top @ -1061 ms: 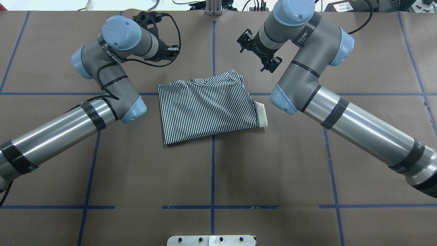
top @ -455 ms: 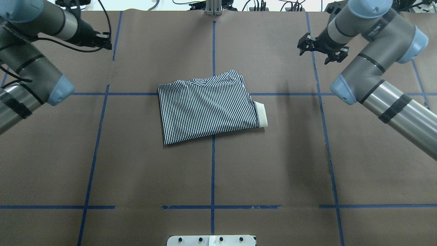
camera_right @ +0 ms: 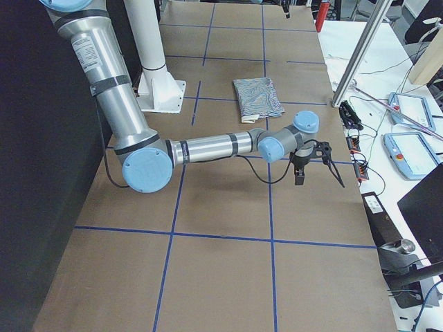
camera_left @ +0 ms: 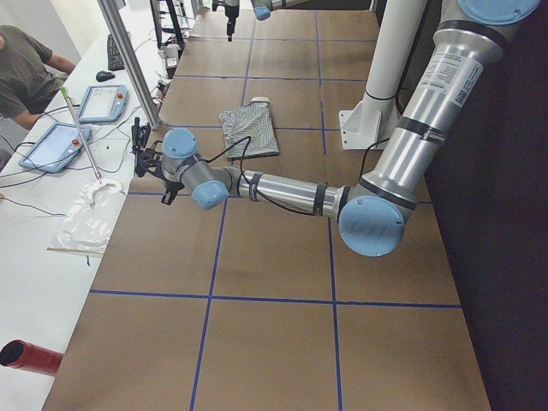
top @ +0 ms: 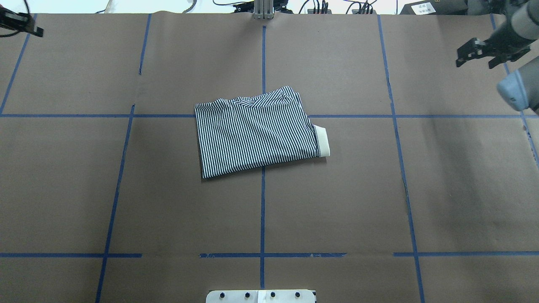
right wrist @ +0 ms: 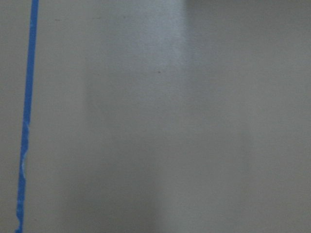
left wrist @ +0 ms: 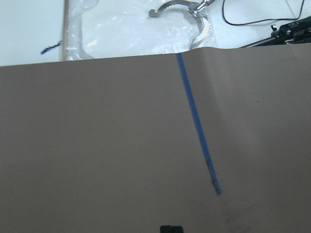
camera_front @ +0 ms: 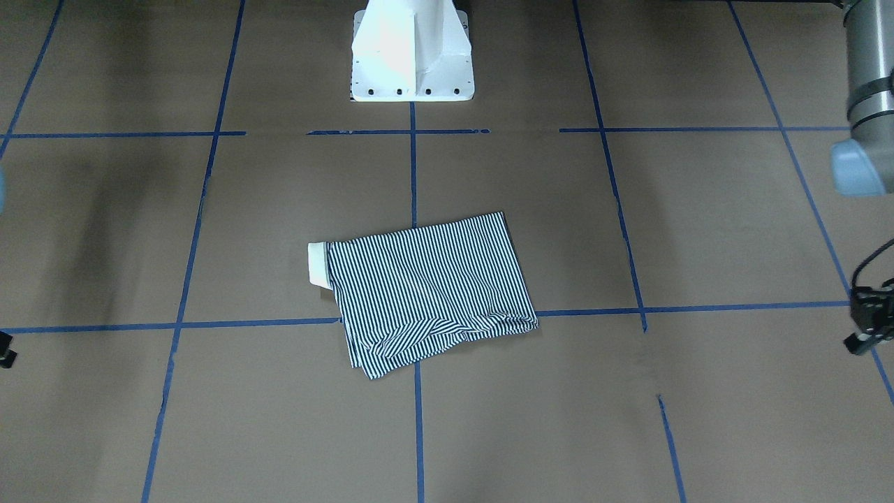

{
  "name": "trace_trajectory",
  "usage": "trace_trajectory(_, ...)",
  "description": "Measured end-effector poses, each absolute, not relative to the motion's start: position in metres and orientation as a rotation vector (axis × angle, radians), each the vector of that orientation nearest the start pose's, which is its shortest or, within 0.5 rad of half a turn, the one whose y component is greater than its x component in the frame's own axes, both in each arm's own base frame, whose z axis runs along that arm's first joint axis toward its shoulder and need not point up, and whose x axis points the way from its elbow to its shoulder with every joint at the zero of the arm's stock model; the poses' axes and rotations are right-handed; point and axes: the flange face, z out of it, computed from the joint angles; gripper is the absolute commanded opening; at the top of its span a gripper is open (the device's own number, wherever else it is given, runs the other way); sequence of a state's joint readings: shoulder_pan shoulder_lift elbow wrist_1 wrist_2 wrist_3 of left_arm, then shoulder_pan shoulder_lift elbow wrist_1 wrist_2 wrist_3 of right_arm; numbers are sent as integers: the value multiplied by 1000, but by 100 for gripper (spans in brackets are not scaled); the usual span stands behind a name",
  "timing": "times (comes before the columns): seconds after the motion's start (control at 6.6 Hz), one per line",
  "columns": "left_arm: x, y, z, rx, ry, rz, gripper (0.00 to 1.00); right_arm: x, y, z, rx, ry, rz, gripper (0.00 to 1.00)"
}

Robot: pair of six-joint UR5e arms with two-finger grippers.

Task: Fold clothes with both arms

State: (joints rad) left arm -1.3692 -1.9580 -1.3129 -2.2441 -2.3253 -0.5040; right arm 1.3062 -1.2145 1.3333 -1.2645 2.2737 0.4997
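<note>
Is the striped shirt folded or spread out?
Folded. The shirt lies as a compact rectangle with layered edges, no sleeves showing, and only the white collar poking out one side.

Bright, even light, soft shadows on the table [top: 345, 202]; right wrist view blurred.

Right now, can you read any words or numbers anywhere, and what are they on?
None can be read.
White label on the left arm: too small.
White label on the right arm: too small.
Sticker on the black box: too blurred.
Striped shirt: no writing shows.
</note>
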Motion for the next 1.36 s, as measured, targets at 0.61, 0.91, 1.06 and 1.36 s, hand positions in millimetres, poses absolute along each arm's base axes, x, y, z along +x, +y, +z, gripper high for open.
trace_trajectory(0.61,-69,-626,553,264,891,10,100,45,-602,629,93,-795,-22,100)
trace_trajectory(0.91,-69,-560,623,192,865,0,100,47,-591,642,77,-784,-30,100)
trace_trajectory(1.06,-67,-543,644,187,825,4,100,41,-591,643,73,-772,-41,100)
trace_trajectory(1.36,-60,-520,674,149,789,2,100,34,-591,643,70,-760,-55,100)
